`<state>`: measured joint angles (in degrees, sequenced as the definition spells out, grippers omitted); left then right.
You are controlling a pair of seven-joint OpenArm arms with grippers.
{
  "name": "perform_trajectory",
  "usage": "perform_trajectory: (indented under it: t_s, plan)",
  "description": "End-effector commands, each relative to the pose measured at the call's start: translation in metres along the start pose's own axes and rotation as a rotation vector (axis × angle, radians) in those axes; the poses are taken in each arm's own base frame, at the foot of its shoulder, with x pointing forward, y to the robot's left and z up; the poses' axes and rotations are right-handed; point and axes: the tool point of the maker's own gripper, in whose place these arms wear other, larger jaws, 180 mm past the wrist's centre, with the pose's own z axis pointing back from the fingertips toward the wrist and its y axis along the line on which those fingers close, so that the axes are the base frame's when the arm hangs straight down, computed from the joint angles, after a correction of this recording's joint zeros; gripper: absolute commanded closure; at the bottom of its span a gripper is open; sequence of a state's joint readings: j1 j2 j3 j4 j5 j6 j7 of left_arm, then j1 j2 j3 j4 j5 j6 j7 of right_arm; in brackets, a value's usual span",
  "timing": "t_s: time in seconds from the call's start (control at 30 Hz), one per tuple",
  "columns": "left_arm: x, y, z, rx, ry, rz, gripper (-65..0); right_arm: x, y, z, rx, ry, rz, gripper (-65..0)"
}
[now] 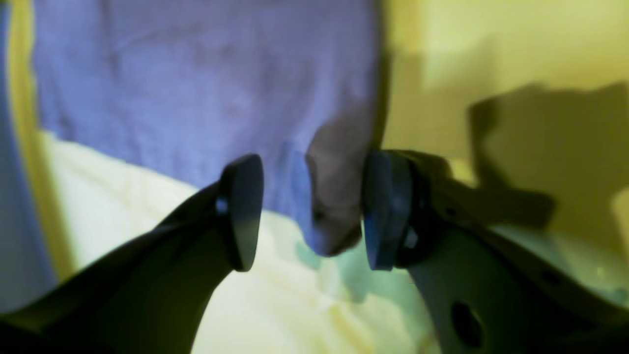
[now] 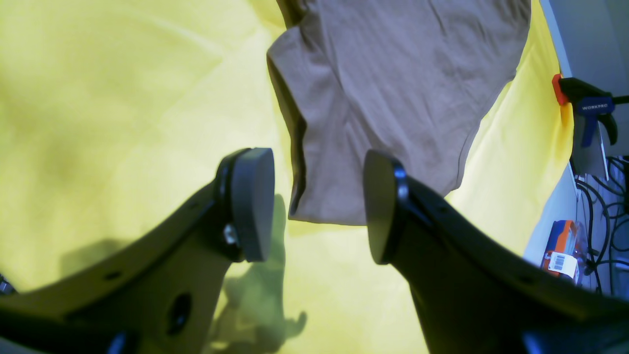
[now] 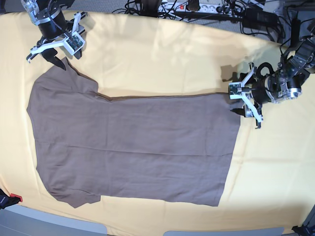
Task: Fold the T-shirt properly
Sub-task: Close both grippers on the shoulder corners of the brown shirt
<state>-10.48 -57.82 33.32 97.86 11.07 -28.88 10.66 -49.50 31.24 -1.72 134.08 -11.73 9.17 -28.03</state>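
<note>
Across the yellow table cloth: T-shirt flat, long axis left to right in the base view, sleeves and collar end at that view's left, hem at its right. Left gripper agape around a hem corner; right gripper agape, empty, high above a sleeve. Readable on the blue clamp: "WORKPRO".

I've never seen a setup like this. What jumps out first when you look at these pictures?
A big brown T-shirt lies spread flat across a yellow table cloth, filling most of the base view. Two robot arms wait at its far edge with open jaws: the right gripper high above a sleeve, the left gripper at the hem corner.
</note>
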Motion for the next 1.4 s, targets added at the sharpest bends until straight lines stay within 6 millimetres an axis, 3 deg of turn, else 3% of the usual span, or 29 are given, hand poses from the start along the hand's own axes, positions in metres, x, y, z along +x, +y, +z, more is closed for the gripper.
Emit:
perform_trajectory:
  t_s: [0.0,0.1,0.23,0.43,0.6,0.63,0.83,1.0,1.27,1.37]
  plan:
    - [-0.01,0.012,0.006,0.034,0.042,-0.026,-33.8,0.005,-0.005,0.002,-0.018,-0.021,0.006,-31.6]
    - [-0.01,0.014,0.006,0.047,0.041,-0.022,-32.1,0.005,-0.007,0.002,-0.026,-0.021,0.002,-31.6]
    - [-0.009,0.014,0.006,0.045,0.038,-0.019,-25.0,0.005,-0.007,0.002,-0.026,-0.021,0.003,-31.6]
    - [0.002,0.013,-0.001,0.047,0.005,0.001,-22.3,0.007,-0.007,0.002,-0.027,-0.031,0.003,-31.8]
    - [0.011,0.012,-0.007,0.051,-0.013,0.013,-1.7,0.007,-0.007,-0.002,-0.021,-0.038,0.011,-31.8]
    - [0.011,0.012,-0.007,0.051,-0.011,0.014,0.0,0.003,-0.004,-0.003,-0.005,-0.03,0.013,-31.8]
    - [0.011,0.012,-0.007,0.052,-0.011,0.013,0.0,-0.034,0.002,-0.026,0.019,0.06,0.023,-37.3]
    - [0.009,0.013,-0.007,0.059,-0.002,0.015,0.0,-0.056,-0.001,-0.045,0.021,0.112,-0.014,-37.7]
    - [0.008,0.02,-0.006,0.098,0.001,0.041,0.0,-0.065,-0.016,-0.065,-0.002,0.134,-0.008,-37.4]
    - [0.008,0.02,-0.006,0.095,-0.001,0.052,0.0,-0.065,-0.019,-0.067,-0.009,0.139,-0.01,-33.6]
